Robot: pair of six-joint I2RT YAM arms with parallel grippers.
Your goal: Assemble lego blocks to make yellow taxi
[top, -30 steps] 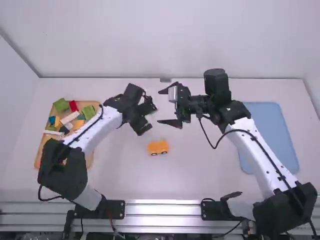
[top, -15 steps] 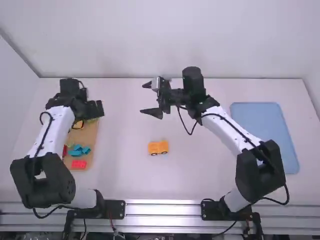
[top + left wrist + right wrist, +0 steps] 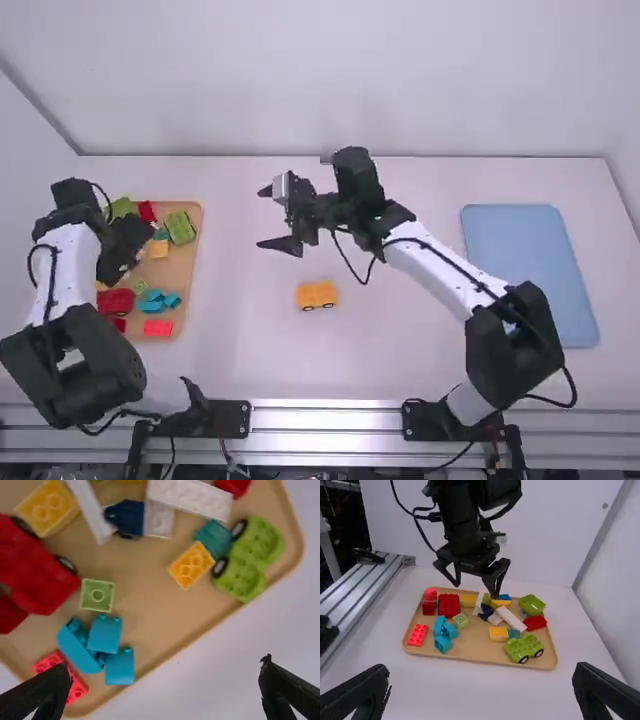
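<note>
Two grippers, both empty, fingers well apart. Left gripper [image 3: 125, 247] hangs over the left part of the wooden tray [image 3: 182, 268]. Right gripper [image 3: 264, 217] sits mid-scene, beyond the car, its fingers spread toward the left.

Yellow-orange car [image 3: 316, 293]: alone on the white table [image 3: 390, 345], right of the tray, near the middle. Two dark wheels visible along its near side; touched by neither gripper.

Tray, at left, holds loose pieces. Near end: flat red block [image 3: 52, 662], turquoise blocks [image 3: 104, 634] clustered just beyond it. Red wheeled piece [image 3: 37, 572] lies near the left side, small lime square block [image 3: 97, 595] just right of it. Farther off, a yellow-orange block [image 3: 191, 565] touches a teal block [image 3: 212, 539]; lime wheeled piece [image 3: 248, 557] by the right rim. Also a long white block [image 3: 191, 497].

Far right: pale blue mat [image 3: 530, 270], flat on the table.
</note>
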